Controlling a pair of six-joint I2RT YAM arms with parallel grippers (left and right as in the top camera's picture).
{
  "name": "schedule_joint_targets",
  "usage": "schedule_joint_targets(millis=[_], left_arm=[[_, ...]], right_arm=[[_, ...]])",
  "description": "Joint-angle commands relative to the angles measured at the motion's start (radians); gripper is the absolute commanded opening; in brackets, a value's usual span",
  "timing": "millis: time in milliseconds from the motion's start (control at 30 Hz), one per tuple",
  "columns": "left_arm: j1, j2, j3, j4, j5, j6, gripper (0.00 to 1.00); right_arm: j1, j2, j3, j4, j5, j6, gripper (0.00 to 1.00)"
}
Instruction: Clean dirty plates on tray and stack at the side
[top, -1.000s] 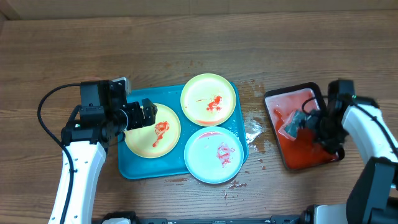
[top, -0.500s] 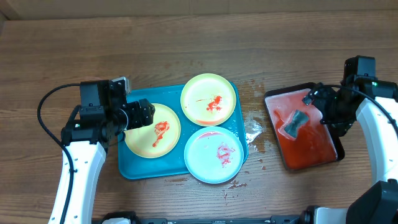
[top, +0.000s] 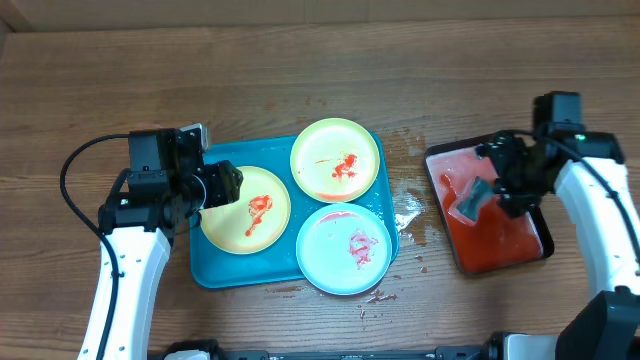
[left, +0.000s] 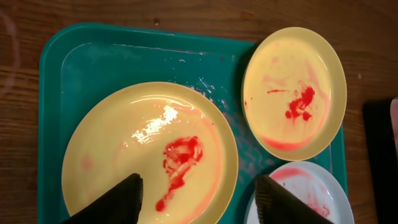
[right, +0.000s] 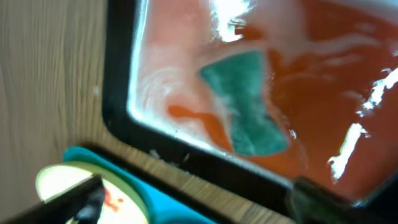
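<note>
- The turquoise tray (top: 215, 268) lay under the left tool (left: 199, 186), carrying three sauce-smeared plates (top: 343, 248).
- The nearest yellow-green plate (left: 124, 143) sat beneath its half-parted fingers (left: 121, 202), ungripped.
- A green sponge (right: 249, 102) lay before the right tool (right: 196, 186), spread wide.

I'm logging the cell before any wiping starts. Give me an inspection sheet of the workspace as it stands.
Surface: wooden table, wet splashes right of the turquoise tray.
Job's things: turquoise tray holds three plates, all red-smeared: left yellow-green plate, far yellow-green plate, pale blue plate.
Clutter: black tray of red liquid, green sponge lying in it.
Grippers: left gripper open over the left yellow-green plate; right gripper open over the black tray.
Cables: black cable loops over the table's left side.
Surroundings: nothing seen.
</note>
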Motion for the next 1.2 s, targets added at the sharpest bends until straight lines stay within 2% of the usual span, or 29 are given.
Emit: schedule_joint_targets(millis=[0,167,367,500,567,667,800,1067,1167], left_arm=[[0.002,0.008,0.024,0.009,-0.024,-0.006,0.67],[0.002,0.008,0.024,0.024,-0.079,-0.005,0.73],[0.002,0.008,0.024,0.025,-0.085,0.002,0.77],[0.002,0.008,0.024,0.027,-0.085,0.002,0.79],[0.002,0.008,0.024,0.027,-0.085,0.003,0.80],[0.002,0.008,0.024,0.027,-0.085,0.006,0.80],[0.002,0.008,0.024,0.026,-0.085,0.006,0.80],[0.002,0.008,0.024,0.023,-0.085,0.006,0.80],[0.002,0.008,0.024,0.021,-0.085,0.006,0.80]], right_arm=[[0.078,-0.010,-0.040,0.026,0.051,-0.041,1.00],[0.177,-0.009,-0.069,0.019,0.151,-0.216,1.00],[0.194,-0.009,-0.069,-0.035,0.293,-0.223,1.00],[0.177,0.004,-0.069,-0.031,0.326,-0.224,0.88],[0.171,0.024,-0.069,-0.021,0.328,-0.225,0.86],[0.170,0.066,-0.069,0.013,0.317,-0.245,0.76],[0.170,0.119,-0.069,0.057,0.298,-0.261,0.66],[0.170,0.200,-0.069,0.086,0.301,-0.261,0.57],[0.170,0.216,-0.069,0.097,0.301,-0.261,0.48]])
